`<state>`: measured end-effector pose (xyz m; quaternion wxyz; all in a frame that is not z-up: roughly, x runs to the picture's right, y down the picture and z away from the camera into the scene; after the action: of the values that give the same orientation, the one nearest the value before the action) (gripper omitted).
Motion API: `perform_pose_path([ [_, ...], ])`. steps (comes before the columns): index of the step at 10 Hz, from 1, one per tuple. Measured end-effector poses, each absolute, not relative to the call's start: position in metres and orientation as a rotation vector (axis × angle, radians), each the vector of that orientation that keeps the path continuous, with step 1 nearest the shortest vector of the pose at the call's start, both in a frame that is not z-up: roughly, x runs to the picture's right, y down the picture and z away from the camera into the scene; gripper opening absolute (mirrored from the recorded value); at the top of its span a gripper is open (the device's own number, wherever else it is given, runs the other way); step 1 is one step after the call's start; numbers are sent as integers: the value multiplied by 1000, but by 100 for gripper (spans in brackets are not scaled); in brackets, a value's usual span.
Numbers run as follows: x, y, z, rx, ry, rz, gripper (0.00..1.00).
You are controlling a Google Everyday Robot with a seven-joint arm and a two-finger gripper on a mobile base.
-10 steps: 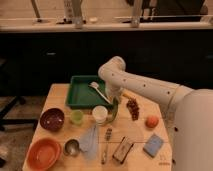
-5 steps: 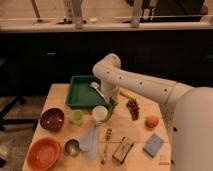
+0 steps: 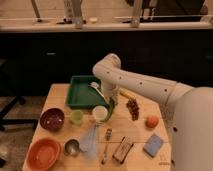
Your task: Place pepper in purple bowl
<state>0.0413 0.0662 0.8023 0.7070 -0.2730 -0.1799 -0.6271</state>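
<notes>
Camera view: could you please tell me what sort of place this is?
Probably an office kitchenette or a lab mock-up: a long dark counter runs behind, and a small wooden table carries a round dark purple bowl. The robot's pincer hangs beside the green plastic tray.

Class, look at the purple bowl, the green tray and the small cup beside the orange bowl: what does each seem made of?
Purple bowl: likely plastic, glossy, even colour. Green tray: probably plastic, uniform colour, moulded rim. Small cup: seemingly metal, grey with pale glints. The gripper hangs by the tray's right edge, over the white cup.
</notes>
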Motion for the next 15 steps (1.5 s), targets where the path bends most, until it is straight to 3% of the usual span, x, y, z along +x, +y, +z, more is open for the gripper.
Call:
perform_pose_path([
  [5,37,66,798,-608,-370,-1322,0],
  [15,-59,63,792,-573,-321,-1042,0],
])
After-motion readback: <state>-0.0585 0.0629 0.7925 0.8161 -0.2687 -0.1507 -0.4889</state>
